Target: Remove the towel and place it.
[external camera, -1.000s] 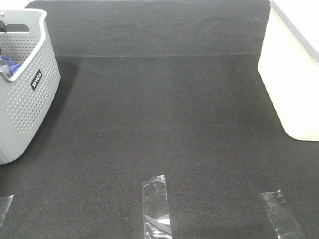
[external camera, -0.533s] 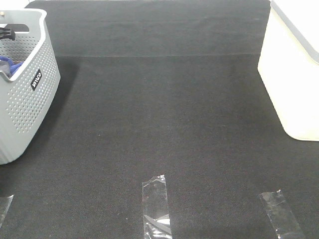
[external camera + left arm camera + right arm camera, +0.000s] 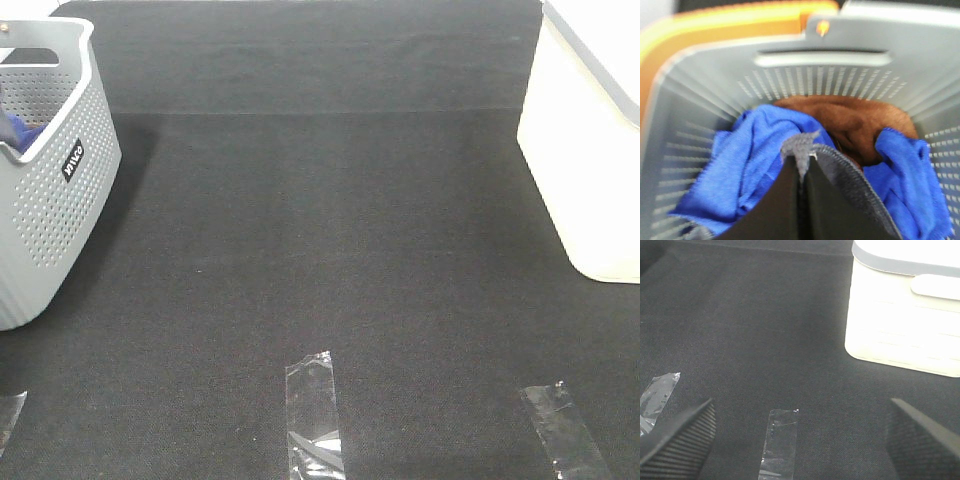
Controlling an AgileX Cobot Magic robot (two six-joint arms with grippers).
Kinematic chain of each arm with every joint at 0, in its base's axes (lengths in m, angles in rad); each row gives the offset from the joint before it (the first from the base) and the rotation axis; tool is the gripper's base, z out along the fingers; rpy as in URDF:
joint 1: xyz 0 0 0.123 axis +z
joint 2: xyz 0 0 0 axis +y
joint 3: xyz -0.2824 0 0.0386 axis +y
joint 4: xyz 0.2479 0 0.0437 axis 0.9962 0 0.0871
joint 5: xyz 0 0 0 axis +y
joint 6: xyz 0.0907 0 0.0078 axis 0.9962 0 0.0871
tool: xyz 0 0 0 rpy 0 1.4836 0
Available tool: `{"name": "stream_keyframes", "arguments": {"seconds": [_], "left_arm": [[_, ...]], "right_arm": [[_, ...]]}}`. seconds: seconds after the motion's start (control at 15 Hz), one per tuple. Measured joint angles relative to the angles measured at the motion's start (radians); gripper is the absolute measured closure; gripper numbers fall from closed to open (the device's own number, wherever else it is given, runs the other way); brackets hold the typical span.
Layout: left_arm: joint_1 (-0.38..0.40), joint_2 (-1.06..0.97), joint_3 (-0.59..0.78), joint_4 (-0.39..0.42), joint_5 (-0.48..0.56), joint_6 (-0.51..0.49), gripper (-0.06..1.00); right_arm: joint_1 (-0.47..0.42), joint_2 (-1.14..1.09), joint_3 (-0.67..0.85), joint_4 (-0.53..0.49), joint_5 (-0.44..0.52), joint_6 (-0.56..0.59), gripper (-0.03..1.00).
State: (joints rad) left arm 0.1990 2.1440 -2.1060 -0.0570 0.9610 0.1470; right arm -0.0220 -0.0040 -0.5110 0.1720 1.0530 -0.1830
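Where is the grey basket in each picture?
Exterior high: the grey basket stands at the left edge, with a blue cloth peeking out.
Left wrist: its walls fill the picture, around the blue cloth and the towel pinched in the left jaws.
Right wrist: not in it; the white bin shows instead.
Shared landmark: the blue cloth inside the basket, seen in the exterior high and left wrist views.

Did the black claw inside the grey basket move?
Yes. In the high view it rose past the basket's handle slot and is now out of sight there; the left gripper pinches the towel.
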Motion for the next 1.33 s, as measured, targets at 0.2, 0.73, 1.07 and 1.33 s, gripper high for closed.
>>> {"name": "stream_keyframes", "arguments": {"seconds": [0.2,0.73,1.07,1.33], "left_arm": [[0.000,-0.113,0.000,-0.037,0.013,0.029,0.94],[-0.029,-0.399,0.000,-0.596,-0.084,0.354,0.94],[-0.242,-0.419,0.000,-0.822,-0.098,0.532,0.94],[-0.469,-0.419,0.000,-0.828,-0.070,0.585,0.94]], "right_arm": [[0.000,0.000,0.000,0.000,0.000,0.000,0.12],[0.000,0.000,0.000,0.000,0.000,0.000,0.12],[0.000,0.001,0.000,0.000,0.000,0.000,0.12],[0.000,0.073,0.000,0.001,-0.002,0.000,0.12]]}}
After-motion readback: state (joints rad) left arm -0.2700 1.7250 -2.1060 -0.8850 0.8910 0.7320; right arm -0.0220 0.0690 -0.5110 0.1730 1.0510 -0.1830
